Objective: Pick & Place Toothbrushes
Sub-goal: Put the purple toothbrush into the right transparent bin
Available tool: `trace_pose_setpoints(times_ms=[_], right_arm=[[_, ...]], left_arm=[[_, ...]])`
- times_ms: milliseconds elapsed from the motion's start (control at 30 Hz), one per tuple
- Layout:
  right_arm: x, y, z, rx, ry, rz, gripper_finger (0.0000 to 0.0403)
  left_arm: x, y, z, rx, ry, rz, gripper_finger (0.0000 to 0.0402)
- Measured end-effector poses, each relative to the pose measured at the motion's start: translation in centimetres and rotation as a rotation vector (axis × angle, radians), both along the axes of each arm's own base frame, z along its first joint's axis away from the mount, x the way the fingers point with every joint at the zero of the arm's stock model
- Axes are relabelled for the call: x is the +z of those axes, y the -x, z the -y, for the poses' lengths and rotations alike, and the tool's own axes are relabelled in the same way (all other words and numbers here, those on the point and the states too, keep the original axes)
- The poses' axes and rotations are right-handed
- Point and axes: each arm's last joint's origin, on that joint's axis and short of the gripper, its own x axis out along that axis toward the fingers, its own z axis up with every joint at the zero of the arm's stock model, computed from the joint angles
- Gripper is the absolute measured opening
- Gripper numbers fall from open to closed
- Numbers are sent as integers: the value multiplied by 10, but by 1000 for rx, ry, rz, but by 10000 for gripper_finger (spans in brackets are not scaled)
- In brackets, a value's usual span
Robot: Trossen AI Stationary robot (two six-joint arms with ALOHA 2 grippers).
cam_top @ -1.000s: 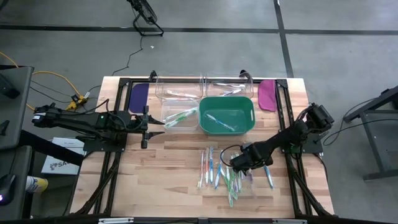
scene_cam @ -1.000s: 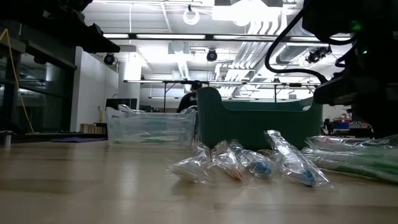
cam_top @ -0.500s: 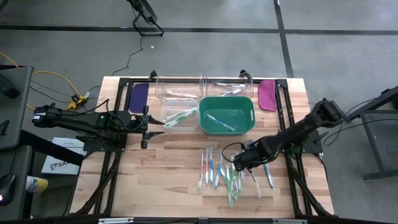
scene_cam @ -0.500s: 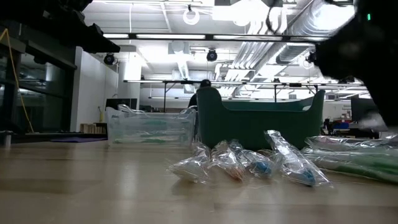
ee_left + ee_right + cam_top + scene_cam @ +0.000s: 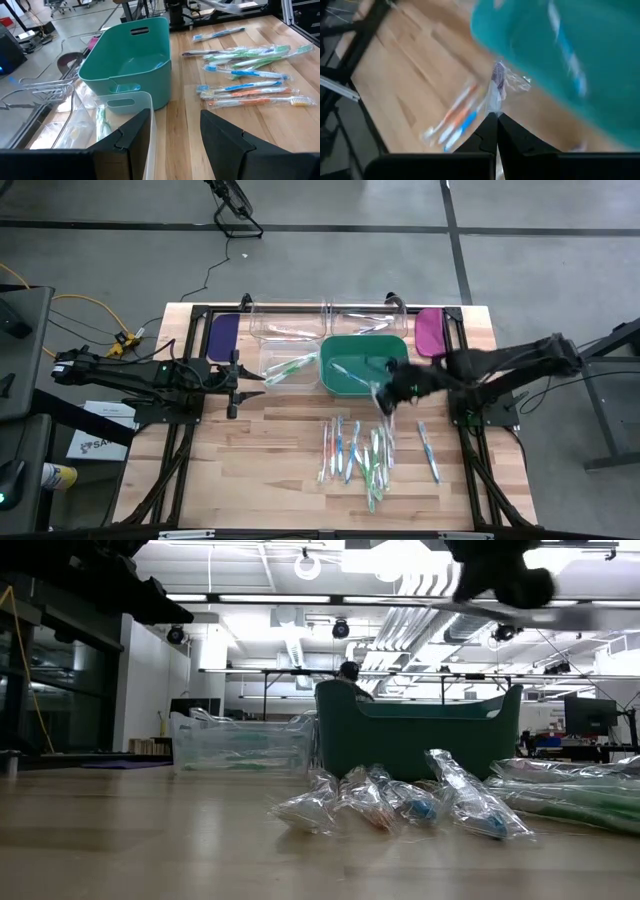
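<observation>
clear-wrapped toothbrush (image 5: 496, 87) pinched in shut right gripper (image 5: 492, 118) beside green bin (image 5: 364, 367); left gripper (image 5: 175, 131) open, empty

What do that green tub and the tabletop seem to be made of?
The green tub looks like moulded plastic with a smooth, matt finish: thin even walls and a cut-out handle slot. The tabletop seems to be pale wood, showing plank seams, grain and a slight sheen.

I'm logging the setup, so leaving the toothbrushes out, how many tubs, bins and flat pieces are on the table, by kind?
Green tub: 1
Clear bins: 3
Purple flat piece: 1
Magenta flat piece: 1
Total: 6
</observation>
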Motion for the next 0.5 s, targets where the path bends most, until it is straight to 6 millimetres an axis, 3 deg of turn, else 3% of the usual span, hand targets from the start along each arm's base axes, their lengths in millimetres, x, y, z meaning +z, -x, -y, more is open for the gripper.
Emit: trace_pose_setpoints(times_ms=[500], right_arm=[[61, 7, 128, 94, 349, 123, 3]], left_arm=[[0, 0, 0, 13, 7, 3, 166]])
